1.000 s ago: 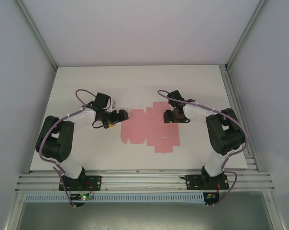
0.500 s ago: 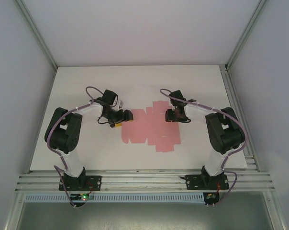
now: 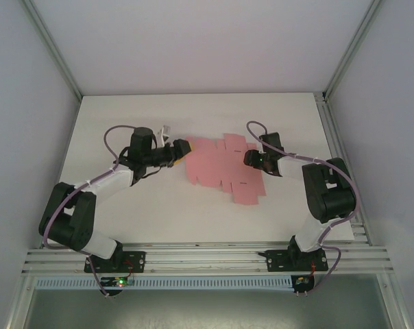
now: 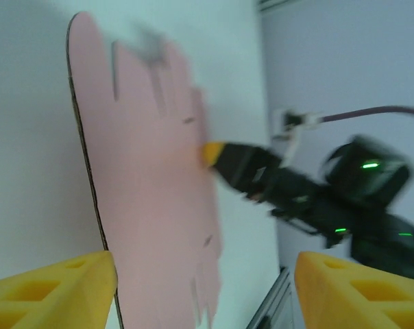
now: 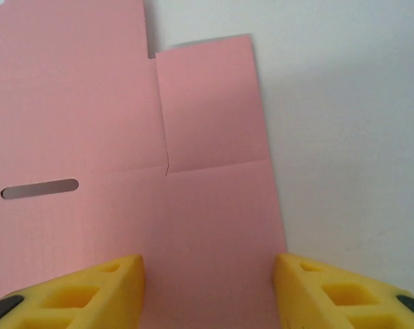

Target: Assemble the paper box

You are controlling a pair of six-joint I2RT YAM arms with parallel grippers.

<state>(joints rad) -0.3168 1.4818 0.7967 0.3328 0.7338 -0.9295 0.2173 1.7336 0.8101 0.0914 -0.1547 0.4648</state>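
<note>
White tabletop [image 3: 125, 212] inside a pale-walled enclosure, with an aluminium frame [image 3: 193, 257] along the near edge. The paper box [image 3: 224, 171], an unfolded pale-pink die-cut sheet with flaps, lies flat near the tabletop's centre, between the two arms.

Left end effector [image 3: 182, 149]: at the sheet's left edge. In the left wrist view its yellow fingertips [image 4: 53, 288] are spread wide, and the sheet's rounded edge runs up between them; nothing is pinched. The same blurred view shows the other arm's yellow tip at the sheet's far side.

Right end effector [image 3: 250, 159]: low over the right part of the sheet. In the right wrist view its yellow fingers [image 5: 97, 291] stand apart, straddling one panel. A rectangular flap [image 5: 207, 103] lies ahead of them and a narrow slot [image 5: 39, 188] to their left. Whether the fingers touch the card cannot be told.
</note>
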